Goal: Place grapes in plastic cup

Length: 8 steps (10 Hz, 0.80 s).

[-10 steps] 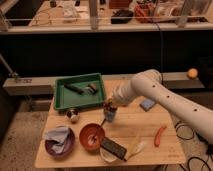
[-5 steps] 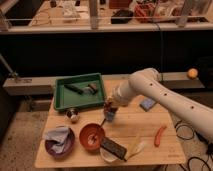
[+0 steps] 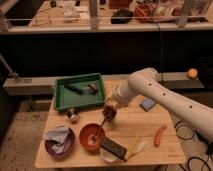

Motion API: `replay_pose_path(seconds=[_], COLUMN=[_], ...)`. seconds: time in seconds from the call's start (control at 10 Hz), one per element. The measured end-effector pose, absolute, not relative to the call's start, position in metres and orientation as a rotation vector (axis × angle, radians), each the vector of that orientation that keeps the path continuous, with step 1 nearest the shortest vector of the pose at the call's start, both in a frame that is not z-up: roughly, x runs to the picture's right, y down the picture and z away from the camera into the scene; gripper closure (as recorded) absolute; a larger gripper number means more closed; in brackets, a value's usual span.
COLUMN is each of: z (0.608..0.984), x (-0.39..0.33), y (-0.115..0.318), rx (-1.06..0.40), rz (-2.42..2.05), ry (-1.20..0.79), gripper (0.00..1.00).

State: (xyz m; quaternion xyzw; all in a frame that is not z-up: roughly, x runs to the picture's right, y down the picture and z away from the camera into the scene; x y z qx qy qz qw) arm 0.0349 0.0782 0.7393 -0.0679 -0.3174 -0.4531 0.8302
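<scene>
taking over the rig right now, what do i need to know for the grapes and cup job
Gripper: well above the middle of the table, right at the grapes. Whether it grips them cannot be told.
Grapes: at the gripper's tip, between the green tray and the orange bowl. Lifted or resting, unclear.
Cup: upright by the tray's front corner.
Done: gripper is at the grapes.
Left: check the hold and whether the grapes are in the cup yet, then finish whatever remains of the job.
</scene>
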Motion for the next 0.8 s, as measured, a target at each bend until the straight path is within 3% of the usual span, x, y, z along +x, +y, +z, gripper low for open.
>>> replay_pose_path(seconds=[0.8], z=[0.7449], x=[0.0331], y=[0.0808], rx=[-0.187], rz=[-0.981], ry=[-0.663], gripper=[0.2])
